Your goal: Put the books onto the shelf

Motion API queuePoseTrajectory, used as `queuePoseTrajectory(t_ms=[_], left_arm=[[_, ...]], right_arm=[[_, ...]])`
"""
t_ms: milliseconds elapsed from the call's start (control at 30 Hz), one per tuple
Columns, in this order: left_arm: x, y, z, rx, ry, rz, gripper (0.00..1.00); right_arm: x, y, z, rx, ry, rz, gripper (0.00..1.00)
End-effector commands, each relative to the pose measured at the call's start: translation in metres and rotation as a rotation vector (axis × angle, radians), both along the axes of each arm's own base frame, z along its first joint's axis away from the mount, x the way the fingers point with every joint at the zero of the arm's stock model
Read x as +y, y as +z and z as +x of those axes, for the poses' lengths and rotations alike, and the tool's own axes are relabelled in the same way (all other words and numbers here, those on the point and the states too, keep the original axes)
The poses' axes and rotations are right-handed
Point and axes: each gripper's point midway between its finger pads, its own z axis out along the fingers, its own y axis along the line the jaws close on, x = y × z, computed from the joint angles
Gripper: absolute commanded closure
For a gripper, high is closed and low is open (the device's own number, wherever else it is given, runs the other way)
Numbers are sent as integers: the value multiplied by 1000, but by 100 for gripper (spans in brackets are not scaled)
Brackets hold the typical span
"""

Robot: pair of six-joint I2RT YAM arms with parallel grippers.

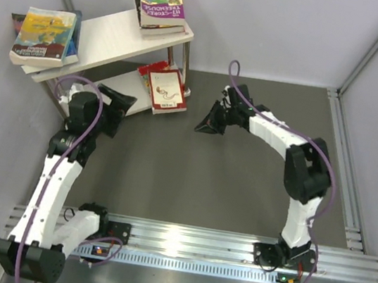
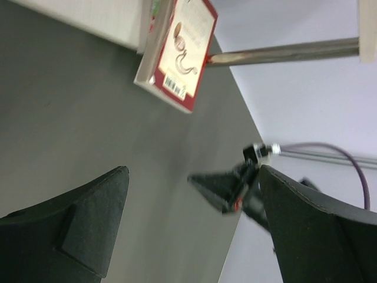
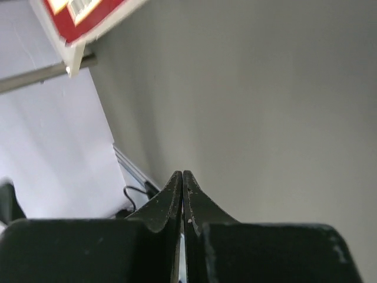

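left gripper (image 1: 125, 101): jaws apart, empty, at 6 o'clock of shelf (image 1: 112, 37) | books: left stack (image 1: 44, 36) and right stack (image 1: 160, 2) on top board, red-white book (image 1: 167, 88) overhanging lower board | right gripper (image 1: 200, 127): pinched together, empty, at 4 o'clock of that book, apart from it, likely because that book still needs pushing in

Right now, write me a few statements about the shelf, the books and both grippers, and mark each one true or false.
1. The right gripper is shut and empty. True.
2. The left gripper grips a book. False: it is open, holding nothing.
3. A red book lies on the lower level of the shelf. True.
4. The shelf's top board is bare. False: a left stack and a right stack lie on it.
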Motion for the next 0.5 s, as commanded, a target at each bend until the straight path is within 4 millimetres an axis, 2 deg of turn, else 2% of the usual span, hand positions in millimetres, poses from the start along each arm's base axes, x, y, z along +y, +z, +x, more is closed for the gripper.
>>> queuePoseTrajectory(t_ms=[0,33,67,100,133,167,200,233,300,367,400,433,467], left_arm=[[1,-18,-37,76,-22,22,4],[3,-15,-41,71,-22,31,4],[4,-13,-51,68,-26,49,4],[5,-12,-55,68,-26,56,4],[6,-8,-59,63,-27,62,4],[6,-9,-65,76,-35,71,4],[6,-10,-69,86,-38,73,4],[6,-8,-72,89,-41,79,4],[7,-9,-80,105,-41,82,4],[8,-6,-86,96,-39,85,4],[8,-8,-90,108,-39,85,3],[9,-5,-92,102,-39,84,3],[9,-4,-94,98,-41,88,3]], right_arm=[[49,21,20,-49,26,104,100],[58,7,24,-25,30,107,100],[67,9,27,-14,22,133,100],[82,21,34,-51,33,176,100],[88,9,38,-28,25,176,100],[94,9,42,-9,9,192,100],[103,18,48,-26,10,218,100],[108,8,54,-1,-8,227,100],[117,15,65,-9,-19,260,100],[126,9,73,10,-35,283,100],[130,19,80,-10,-39,303,100],[132,10,85,-3,-53,296,100],[134,10,90,6,-67,303,100]])
